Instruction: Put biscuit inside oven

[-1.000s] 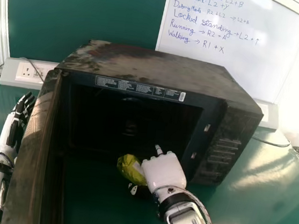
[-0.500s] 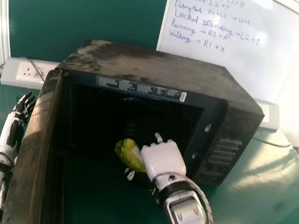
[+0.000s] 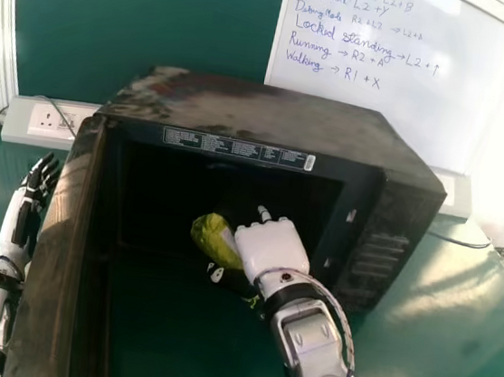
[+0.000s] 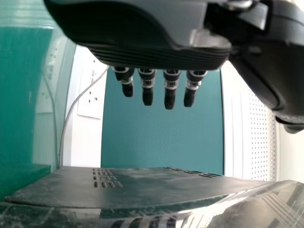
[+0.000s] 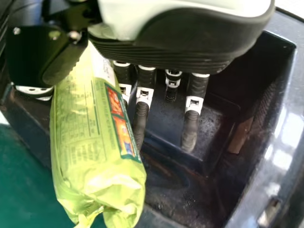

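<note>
My right hand (image 3: 272, 248) is at the mouth of the black oven (image 3: 270, 113), its back toward the head camera. The yellow-green biscuit packet (image 3: 216, 240) lies against its left side, in front of the dark cavity. In the right wrist view the biscuit packet (image 5: 97, 142) is held between the thumb and the curled fingers of my right hand (image 5: 190, 52), with the oven's interior behind. My left hand (image 3: 30, 204) rests left of the oven door, fingers extended; the left wrist view shows my left hand (image 4: 156, 52) with straight fingers.
The opened oven door (image 3: 54, 266) stands between my left arm and the cavity. The oven's control panel (image 3: 379, 253) is right of the opening. A green table (image 3: 441, 328) spreads around, with socket boxes (image 3: 45, 122) and a whiteboard (image 3: 367, 56) behind.
My right hand has moved left and farther forward toward the oven cavity, carrying the biscuit packet along. The left hand has stayed still.
</note>
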Controlling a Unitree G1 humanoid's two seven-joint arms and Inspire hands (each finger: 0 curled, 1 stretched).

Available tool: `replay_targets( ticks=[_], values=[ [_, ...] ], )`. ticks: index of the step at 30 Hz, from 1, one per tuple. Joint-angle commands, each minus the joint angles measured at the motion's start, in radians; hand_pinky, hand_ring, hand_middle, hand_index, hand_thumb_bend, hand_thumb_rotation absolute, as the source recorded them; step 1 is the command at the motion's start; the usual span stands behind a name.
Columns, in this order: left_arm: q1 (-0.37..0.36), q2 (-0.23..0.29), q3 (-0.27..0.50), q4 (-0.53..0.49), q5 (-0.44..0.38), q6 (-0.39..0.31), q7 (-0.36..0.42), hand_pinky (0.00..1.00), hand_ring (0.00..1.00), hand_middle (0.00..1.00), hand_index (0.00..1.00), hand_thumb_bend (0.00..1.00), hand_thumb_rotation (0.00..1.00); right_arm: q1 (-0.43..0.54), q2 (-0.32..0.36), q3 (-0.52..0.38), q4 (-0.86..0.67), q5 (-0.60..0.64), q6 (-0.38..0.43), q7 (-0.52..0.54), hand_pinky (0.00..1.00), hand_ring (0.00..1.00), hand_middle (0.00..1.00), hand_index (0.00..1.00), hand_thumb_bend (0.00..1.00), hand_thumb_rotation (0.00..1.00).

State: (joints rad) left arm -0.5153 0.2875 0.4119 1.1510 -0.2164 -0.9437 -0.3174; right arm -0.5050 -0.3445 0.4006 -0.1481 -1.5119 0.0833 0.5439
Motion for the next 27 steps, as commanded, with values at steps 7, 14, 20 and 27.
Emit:
replay_targets(
  ticks=[7,14,20,27],
  values=[
    [0.070,-0.062,0.001,0.045,-0.013,-0.009,-0.008,1.00,1.00,1.00,1.00,1.00,1.00,-0.076,0.039,0.001,0.093,0.057,0.050,-0.083,0.61,0.55,0.52,0.47,0.53,0.00],
    [0.072,-0.061,-0.002,0.044,-0.010,-0.007,-0.006,1.00,1.00,1.00,1.00,1.00,1.00,-0.132,0.045,0.010,0.175,0.098,0.063,-0.121,0.63,0.61,0.54,0.46,0.52,0.00],
    [0.072,-0.062,-0.004,0.045,-0.006,-0.011,0.007,1.00,1.00,1.00,1.00,1.00,1.00,-0.186,0.034,0.024,0.247,0.131,0.063,-0.149,0.61,0.59,0.52,0.47,0.53,0.00],
    [0.071,-0.064,0.000,0.043,-0.014,-0.003,0.001,1.00,1.00,1.00,1.00,1.00,1.00,-0.262,0.047,0.039,0.372,0.161,0.089,-0.210,0.48,0.43,0.41,0.50,0.53,0.00]
  ],
)
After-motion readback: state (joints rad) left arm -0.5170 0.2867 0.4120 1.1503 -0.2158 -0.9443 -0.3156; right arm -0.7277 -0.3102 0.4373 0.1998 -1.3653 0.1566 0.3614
